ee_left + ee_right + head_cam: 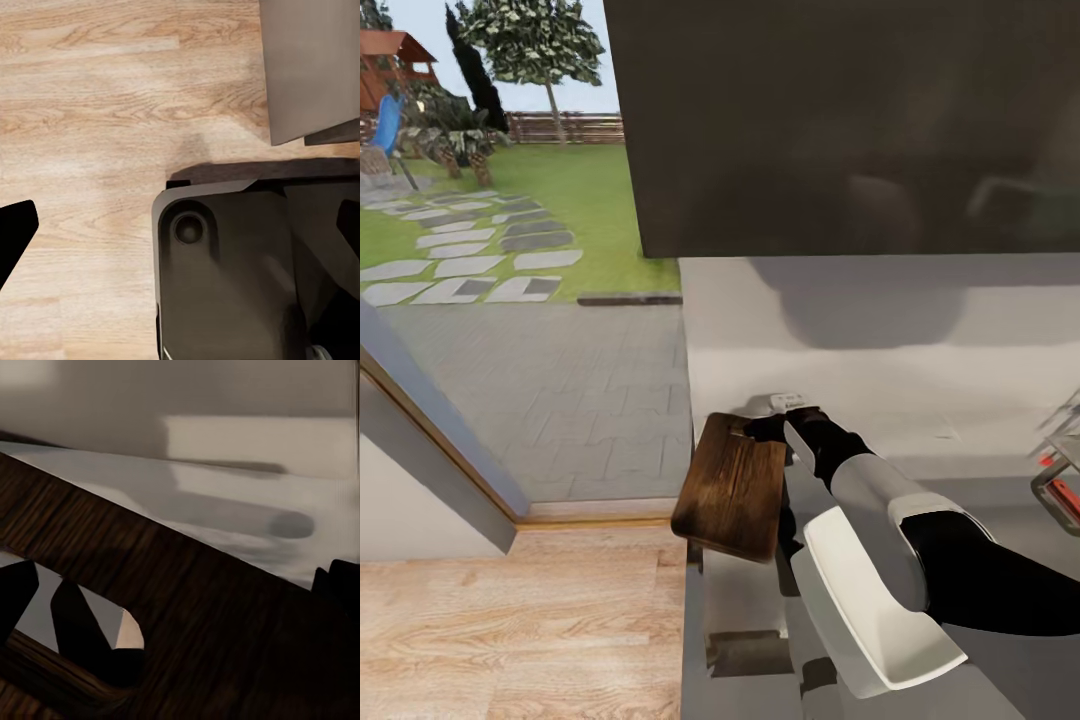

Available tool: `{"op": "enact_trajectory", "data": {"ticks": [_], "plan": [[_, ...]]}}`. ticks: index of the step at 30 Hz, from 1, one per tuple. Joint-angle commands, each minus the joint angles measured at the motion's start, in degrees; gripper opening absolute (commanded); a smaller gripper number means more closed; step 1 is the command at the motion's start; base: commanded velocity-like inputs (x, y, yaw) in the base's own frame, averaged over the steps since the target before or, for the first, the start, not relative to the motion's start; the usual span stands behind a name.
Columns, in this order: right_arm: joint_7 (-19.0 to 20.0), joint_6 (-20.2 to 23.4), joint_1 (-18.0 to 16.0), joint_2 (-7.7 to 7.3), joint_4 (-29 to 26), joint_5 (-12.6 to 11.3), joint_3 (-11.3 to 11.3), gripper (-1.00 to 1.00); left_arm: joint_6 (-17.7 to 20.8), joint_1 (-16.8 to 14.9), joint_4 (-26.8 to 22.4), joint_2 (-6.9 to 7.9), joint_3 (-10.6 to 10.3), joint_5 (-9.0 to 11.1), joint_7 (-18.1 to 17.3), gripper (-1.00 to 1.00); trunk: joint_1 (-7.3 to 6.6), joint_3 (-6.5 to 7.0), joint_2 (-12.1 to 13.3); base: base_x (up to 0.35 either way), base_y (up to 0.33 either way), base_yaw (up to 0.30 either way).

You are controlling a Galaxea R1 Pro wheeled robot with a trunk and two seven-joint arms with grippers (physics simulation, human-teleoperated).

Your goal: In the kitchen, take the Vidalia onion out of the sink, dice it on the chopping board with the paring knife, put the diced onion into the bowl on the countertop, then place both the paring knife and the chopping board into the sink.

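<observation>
My right gripper is shut on the chopping board, a dark brown wooden board held tilted in the air over the left end of the grey countertop. In the right wrist view, dark fingers pass through the handle slot of the chopping board. My left gripper hangs open with nothing in it above the wooden floor and my own dark base. At the head view's right edge a metal rack with red items in it is partly in view. The onion, knife and bowl are out of view.
A dark wall cabinet hangs above the counter. To the left a glass door gives onto a paved yard and a garden. Light wooden floor lies beside the counter's left end.
</observation>
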Motion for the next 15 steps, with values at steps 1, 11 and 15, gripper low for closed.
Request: {"op": "enact_trajectory", "data": {"ticks": [1, 11, 15], "plan": [[0.07, 0.36, 0.01, -0.09, 1.41, -0.04, 0.33, 1.0, -0.1, 0.01, -0.06, 0.04, -0.07, -0.01, -0.02, 1.0, 0.04, -0.09, -0.05, 0.0, 0.0, 0.0], [0.06, 0.36, 0.06, -0.1, 1.41, -0.02, 0.32, -1.0, -0.1, 0.01, -0.06, 0.04, -0.07, -0.01, -0.02, 1.0, 0.04, -0.09, -0.05, 0.0, 0.0, 0.0], [0.06, 0.15, 0.26, -0.03, 1.41, -0.02, 0.35, -1.0, -0.1, 0.01, -0.09, 0.04, -0.07, -0.01, -0.02, 1.0, 0.04, -0.09, -0.05, 0.0, 0.0, 0.0]]}}
